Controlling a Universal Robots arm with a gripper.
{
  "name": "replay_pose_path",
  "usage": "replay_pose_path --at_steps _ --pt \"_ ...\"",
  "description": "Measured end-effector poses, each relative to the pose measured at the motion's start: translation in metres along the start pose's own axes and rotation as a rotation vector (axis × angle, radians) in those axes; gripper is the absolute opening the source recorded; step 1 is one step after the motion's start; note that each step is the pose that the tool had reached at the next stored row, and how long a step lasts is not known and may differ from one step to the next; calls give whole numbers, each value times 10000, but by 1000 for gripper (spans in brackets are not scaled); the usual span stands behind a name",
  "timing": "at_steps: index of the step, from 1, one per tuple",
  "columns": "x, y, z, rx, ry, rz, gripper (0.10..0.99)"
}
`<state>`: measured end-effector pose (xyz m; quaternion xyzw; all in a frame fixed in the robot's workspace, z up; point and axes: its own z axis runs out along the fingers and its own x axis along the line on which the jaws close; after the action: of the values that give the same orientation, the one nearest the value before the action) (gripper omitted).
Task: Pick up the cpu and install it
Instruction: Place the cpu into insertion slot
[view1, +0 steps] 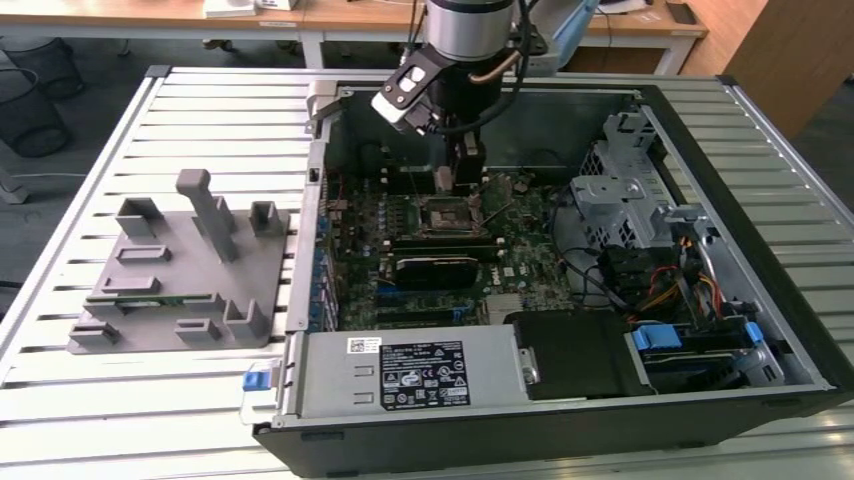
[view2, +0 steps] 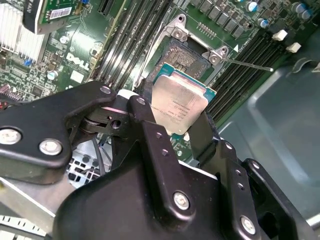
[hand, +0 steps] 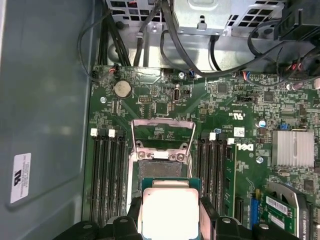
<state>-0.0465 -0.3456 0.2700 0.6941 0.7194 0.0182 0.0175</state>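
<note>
The cpu (view2: 180, 102) is a small square chip with a silvery top and green edge. My gripper (view2: 172, 112) is shut on it, one black finger (view2: 150, 130) on each of two opposite sides. The chip hangs tilted just above the open motherboard socket (view2: 184, 56). In the first wrist view the cpu (hand: 170, 210) sits between the fingertips (hand: 134, 222) of the gripper (hand: 170, 224), close over the socket (hand: 161, 169), whose metal load frame (hand: 162, 131) is swung open. In the exterior view my gripper (view1: 461, 178) reaches down into the open computer case over the socket (view1: 449, 213).
Memory slots (hand: 107, 175) flank the socket on both sides. A heat sink (hand: 292, 147), cables (hand: 220, 65) and a drive cage (view1: 627, 190) stand nearby inside the case. The power supply (view1: 400, 372) fills the near corner. A grey plastic fixture (view1: 187, 270) sits on the slatted table (view1: 134, 420).
</note>
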Motion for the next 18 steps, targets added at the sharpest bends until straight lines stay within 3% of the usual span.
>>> replay_pose_path --at_steps 6,10,12,18 --pt "0 -2 41 0 -2 0 537" --pt "1 -5 113 0 -3 8 537" --pt "3 -9 197 0 -4 38 537" --pt "3 -15 299 0 -3 45 537"
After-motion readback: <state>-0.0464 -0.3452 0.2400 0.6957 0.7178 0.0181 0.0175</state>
